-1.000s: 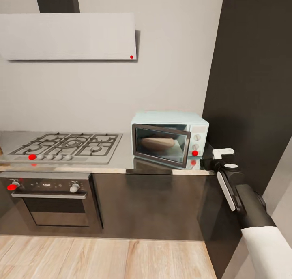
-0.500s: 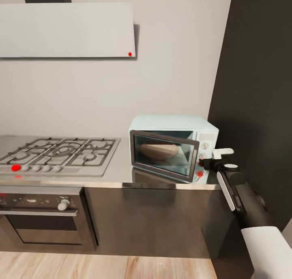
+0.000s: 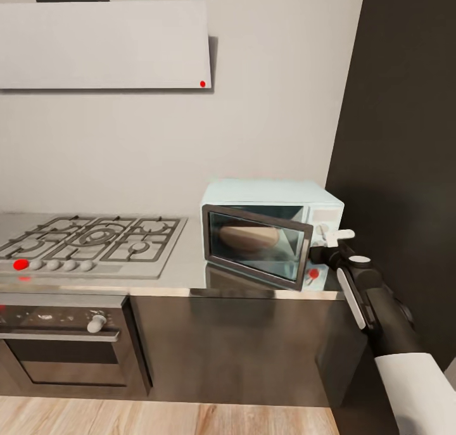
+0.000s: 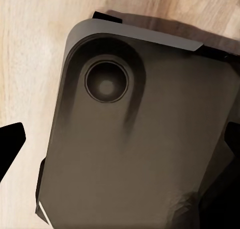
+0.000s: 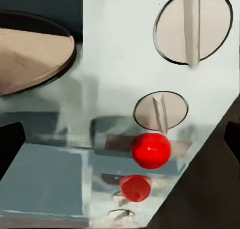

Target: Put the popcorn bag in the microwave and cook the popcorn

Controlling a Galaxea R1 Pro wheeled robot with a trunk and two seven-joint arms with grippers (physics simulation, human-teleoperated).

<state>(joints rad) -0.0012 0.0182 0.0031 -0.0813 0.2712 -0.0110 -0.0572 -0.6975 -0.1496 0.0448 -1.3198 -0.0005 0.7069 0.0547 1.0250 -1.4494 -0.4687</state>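
Head view, left to right. A steel gas hob (image 3: 88, 245) with grey knobs and a red dot is set into the long glossy grey steel-look countertop (image 3: 183, 273). Below it, in dark cabinets, is a built-in black-and-steel oven (image 3: 63, 343). A flat pale extractor hood (image 3: 104, 45) hangs on the grey wall above. A strip of light wood floor (image 3: 164, 416) runs along the bottom.

The small pale mint-blue microwave (image 3: 269, 229) stands on the countertop near its right end, beside a tall dark panel (image 3: 399, 144). Its dark glass door is ajar, swung partway out. Through the glass I see a round tan plate inside the cavity.

My right arm reaches forward from the lower right, black forearm, white sleeve. My right gripper (image 3: 330, 244) is close to the microwave's control panel; the right wrist view shows two round knobs (image 5: 192, 26) and a red dot (image 5: 151, 150) close up. Finger spread: cannot tell.

Left wrist view: my left gripper (image 4: 120, 149) points down at a dark robot body part over wood floor, black fingertips (image 4: 10, 141) spread at both edges, holding nothing.
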